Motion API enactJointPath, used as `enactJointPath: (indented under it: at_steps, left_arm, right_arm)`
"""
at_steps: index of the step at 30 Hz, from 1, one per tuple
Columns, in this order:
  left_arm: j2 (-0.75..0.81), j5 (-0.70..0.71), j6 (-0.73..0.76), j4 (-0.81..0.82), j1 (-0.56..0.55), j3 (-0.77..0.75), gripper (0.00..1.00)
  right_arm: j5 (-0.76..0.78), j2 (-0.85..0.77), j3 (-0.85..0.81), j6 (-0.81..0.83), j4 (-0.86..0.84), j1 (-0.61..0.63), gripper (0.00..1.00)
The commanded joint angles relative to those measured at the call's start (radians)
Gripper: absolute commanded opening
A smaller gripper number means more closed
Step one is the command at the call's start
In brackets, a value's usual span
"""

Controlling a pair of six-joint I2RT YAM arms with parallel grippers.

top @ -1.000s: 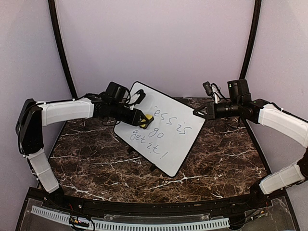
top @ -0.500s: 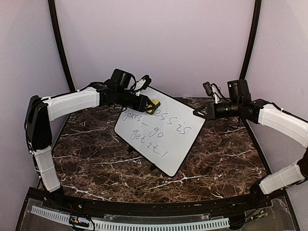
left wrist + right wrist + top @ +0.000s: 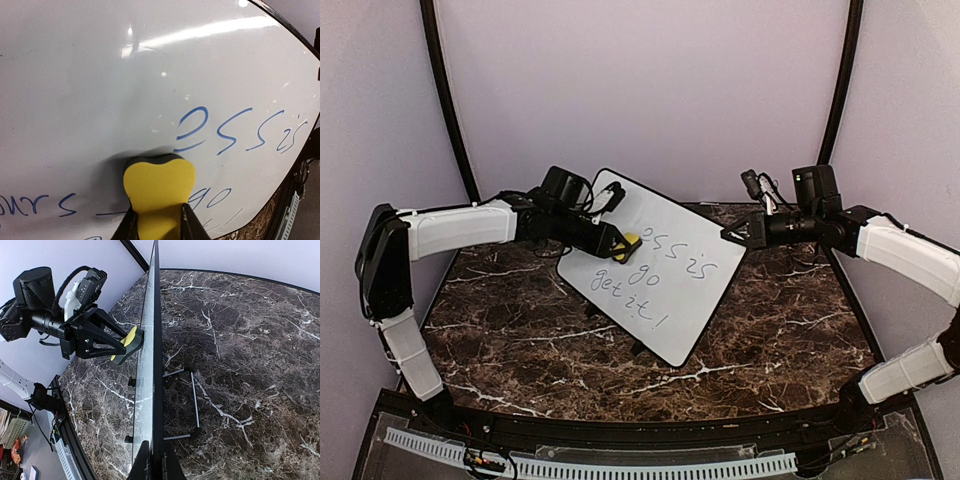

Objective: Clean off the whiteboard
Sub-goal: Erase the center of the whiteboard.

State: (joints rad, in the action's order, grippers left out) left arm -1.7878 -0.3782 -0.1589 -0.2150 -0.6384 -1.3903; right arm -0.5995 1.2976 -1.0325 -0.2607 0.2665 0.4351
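The whiteboard stands tilted on its wire stand on the marble table, with blue handwriting on its middle and lower part; its upper left is wiped white. My left gripper is shut on the yellow eraser and holds it tilted, with only one end touching the board, just left of the "ess" letters. The eraser fills the bottom of the left wrist view. My right gripper is shut on the whiteboard's right edge, seen edge-on in the right wrist view. The left gripper and eraser also show there.
The dark marble table carries only the board. The board's wire stand rests behind it. Black curved frame poles and pale walls close in the back and sides. A perforated rail runs along the near edge.
The left gripper with the eraser moved a little up and right on the board, then came back down and left. More letters at the line's left are gone. The right arm stayed still.
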Motion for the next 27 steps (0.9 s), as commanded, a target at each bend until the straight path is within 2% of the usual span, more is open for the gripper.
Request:
enactJointPath:
  at_steps: [1, 15, 21, 27]
  left_arm:
    - [0.002, 0.013, -0.012, -0.022, -0.014, 0.043, 0.12]
    - [-0.107, 0.045, 0.02, -0.055, -0.018, -0.207, 0.12]
    - [-0.087, 0.028, 0.007, -0.048, -0.017, -0.146, 0.12]
    - [-0.031, 0.012, -0.017, -0.015, -0.018, -0.006, 0.12]
  right_arm:
    - [-0.074, -0.001, -0.021, 0.135, -0.061, 0.047, 0.0]
    - [-0.074, 0.001, -0.021, 0.135, -0.059, 0.047, 0.0]
    - [-0.074, 0.002, -0.017, 0.136, -0.062, 0.048, 0.0]
    - [-0.078, 0.011, -0.018, 0.135, -0.066, 0.049, 0.0]
